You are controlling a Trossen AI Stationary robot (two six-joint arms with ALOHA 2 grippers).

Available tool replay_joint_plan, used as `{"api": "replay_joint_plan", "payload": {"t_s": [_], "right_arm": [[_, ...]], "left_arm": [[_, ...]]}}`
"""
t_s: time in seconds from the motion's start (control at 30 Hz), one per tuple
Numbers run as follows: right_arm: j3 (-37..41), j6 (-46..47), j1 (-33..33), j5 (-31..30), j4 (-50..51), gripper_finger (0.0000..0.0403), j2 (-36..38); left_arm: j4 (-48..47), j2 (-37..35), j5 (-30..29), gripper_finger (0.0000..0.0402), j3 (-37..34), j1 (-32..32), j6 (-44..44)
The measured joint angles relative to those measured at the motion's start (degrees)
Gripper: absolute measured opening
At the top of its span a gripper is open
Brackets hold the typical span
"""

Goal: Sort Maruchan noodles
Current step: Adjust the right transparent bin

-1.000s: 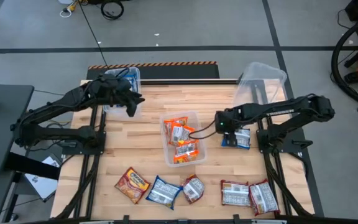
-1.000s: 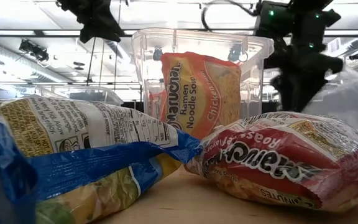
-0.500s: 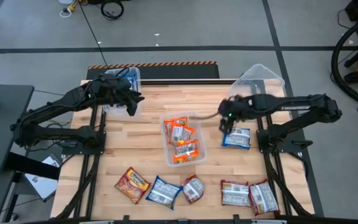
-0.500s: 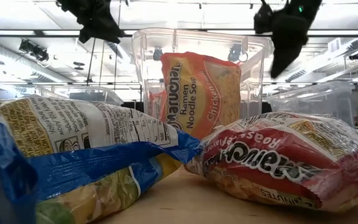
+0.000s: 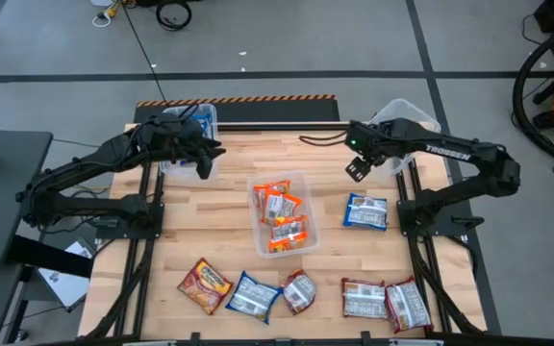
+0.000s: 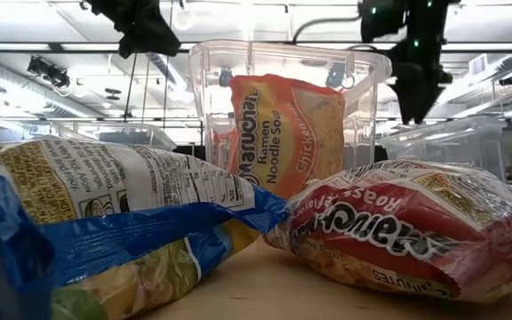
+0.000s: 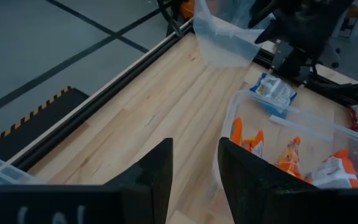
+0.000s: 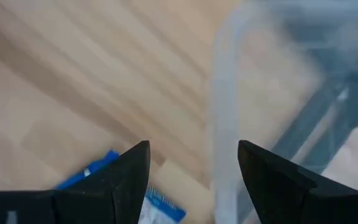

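1. High view: three orange packets (image 5: pixel 279 217) lie in the middle bin (image 5: pixel 255 183) at the table's center.
2. One blue packet (image 5: pixel 365 212) lies flat on the table (image 5: pixel 229 159), to the right of the middle bin and apart from it.
3. Five more packets form a row along the near edge: an orange-red one (image 5: pixel 205 284), a blue one (image 5: pixel 251 296), a small red one (image 5: pixel 299 291), and two red ones (image 5: pixel 386 302) side by side at the right.
4. Right gripper (image 5: pixel 357 169) hangs above the table between the middle bin and the right bin (image 5: pixel 421 114), beyond the blue packet. Its fingers are spread and hold nothing.
5. Left gripper (image 5: pixel 205 163) hangs by the left bin (image 5: pixel 209 114) at the far left corner. Its fingers (image 7: pixel 156 174) stand apart and hold nothing.
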State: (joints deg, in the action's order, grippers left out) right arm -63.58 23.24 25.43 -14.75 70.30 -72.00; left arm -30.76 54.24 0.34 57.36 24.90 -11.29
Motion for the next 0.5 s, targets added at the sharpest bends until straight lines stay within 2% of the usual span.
{"api": "replay_joint_plan", "payload": {"t_s": [0.17,0.27,0.4,0.5], "right_arm": [[1.54,-6.10,2.90,0.23,-0.16,0.0242,-3.21],[1.54,-9.20,2.93,0.84,0.03,0.0225,-4.50],[1.56,-6.96,2.86,-0.45,1.47,0.0194,-4.61],[1.56,-5.34,2.43,-3.53,2.35,0.0188,-3.60]], "left_arm": [[0.00,0.00,0.24,0.0133,0.00,-0.01,0.59],[0.00,0.00,0.23,0.0133,0.00,-0.01,0.71],[-0.02,0.00,0.39,0.0133,0.00,-0.01,0.42],[-0.04,0.00,0.75,0.0133,0.00,-0.01,0.37]]}}
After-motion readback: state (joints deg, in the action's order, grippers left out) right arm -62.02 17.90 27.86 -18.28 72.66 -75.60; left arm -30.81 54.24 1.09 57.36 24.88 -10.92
